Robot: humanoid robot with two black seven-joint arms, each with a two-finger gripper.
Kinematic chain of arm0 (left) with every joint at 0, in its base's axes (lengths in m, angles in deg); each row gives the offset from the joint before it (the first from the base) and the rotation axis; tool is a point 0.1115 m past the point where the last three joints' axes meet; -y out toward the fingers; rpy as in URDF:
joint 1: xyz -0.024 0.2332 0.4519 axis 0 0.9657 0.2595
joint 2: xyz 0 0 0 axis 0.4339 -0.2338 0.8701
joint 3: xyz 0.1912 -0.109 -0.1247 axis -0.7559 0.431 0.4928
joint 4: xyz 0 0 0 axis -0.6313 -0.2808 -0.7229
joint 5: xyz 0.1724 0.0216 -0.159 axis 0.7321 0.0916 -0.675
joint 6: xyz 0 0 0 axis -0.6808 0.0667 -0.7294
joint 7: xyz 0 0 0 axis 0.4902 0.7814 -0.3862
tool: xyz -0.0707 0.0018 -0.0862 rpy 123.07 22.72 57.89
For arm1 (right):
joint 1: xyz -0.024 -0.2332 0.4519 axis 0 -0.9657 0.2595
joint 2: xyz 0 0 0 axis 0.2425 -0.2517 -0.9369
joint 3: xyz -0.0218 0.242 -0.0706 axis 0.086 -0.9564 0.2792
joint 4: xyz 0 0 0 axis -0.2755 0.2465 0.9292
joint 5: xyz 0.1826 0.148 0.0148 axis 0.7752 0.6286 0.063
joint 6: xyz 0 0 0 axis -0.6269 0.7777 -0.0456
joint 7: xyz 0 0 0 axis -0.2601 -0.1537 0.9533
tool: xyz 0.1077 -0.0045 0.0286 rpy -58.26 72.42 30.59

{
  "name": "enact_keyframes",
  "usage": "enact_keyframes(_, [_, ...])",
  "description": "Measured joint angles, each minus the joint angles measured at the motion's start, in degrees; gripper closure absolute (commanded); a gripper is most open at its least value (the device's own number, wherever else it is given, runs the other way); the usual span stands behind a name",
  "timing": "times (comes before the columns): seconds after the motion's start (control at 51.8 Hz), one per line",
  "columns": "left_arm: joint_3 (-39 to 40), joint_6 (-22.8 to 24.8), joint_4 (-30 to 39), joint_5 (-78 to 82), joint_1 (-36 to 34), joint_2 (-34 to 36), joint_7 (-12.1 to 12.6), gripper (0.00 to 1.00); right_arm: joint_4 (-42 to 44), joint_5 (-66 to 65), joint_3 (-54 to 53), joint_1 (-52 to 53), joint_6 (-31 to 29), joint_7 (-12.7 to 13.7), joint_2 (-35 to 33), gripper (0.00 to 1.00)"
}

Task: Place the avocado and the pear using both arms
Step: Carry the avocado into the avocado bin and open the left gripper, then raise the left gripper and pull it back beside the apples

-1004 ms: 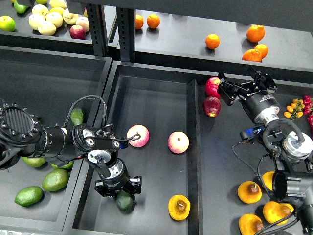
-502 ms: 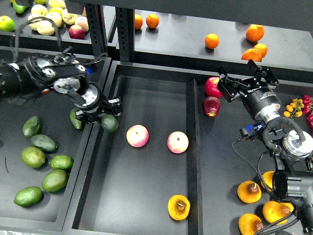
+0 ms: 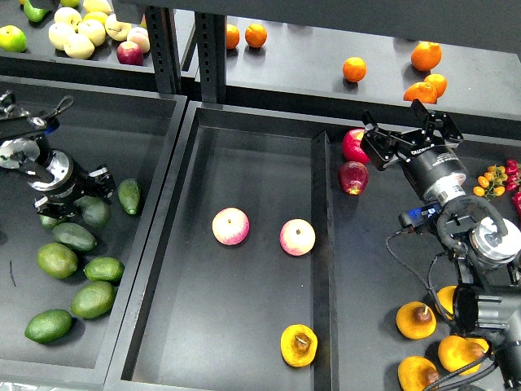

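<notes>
My left gripper (image 3: 85, 200) is over the left tray (image 3: 98, 114), shut on a dark green avocado (image 3: 96, 214) that it holds among the other green fruits. The pear (image 3: 299, 344), yellow-orange with a brown hollow, lies at the front of the middle tray (image 3: 244, 155), with no gripper near it. My right gripper (image 3: 411, 134) is open and empty over the back of the right tray, just right of two red apples (image 3: 353, 176).
Two pink-and-yellow apples (image 3: 230, 226) (image 3: 297, 237) lie mid-tray. Several green fruits (image 3: 91, 299) and another avocado (image 3: 129, 195) fill the left tray. More pears (image 3: 415, 319) lie front right. Oranges (image 3: 353, 68) sit on the back shelf.
My left arm has carried the avocado from the front of the middle tray, up and left, into the left tray. The right arm has barely moved.
</notes>
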State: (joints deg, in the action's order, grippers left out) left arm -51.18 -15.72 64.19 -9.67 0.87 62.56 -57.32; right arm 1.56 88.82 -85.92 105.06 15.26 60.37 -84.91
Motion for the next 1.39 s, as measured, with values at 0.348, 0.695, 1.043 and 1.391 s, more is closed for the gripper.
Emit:
enact_keyframes(0.348, [2.0, 0.0, -4.8, 1.3, 5.1, -5.3, 0.0, 0.69, 0.2, 0.0, 0.0, -0.1, 0.0, 0.0, 0.0, 0.0])
enact_keyframes(0.695, [1.9, 0.0, -7.0, 1.3, 8.0, -9.1, 0.0, 0.54, 0.3, 0.0, 0.1, -0.1, 0.0, 0.0, 0.0, 0.0])
enact_keyframes(1.043, [2.0, 0.0, -7.4, 1.7, 8.5, -10.1, 0.0, 0.32, 0.5, 0.0, 0.1, -0.3, 0.0, 0.0, 0.0, 0.0])
enact_keyframes(1.391, [2.6, 0.0, -6.9, 1.6, 5.3, -8.9, 0.0, 0.01, 0.5, 0.0, 0.3, -0.5, -0.1, 0.0, 0.0, 0.0])
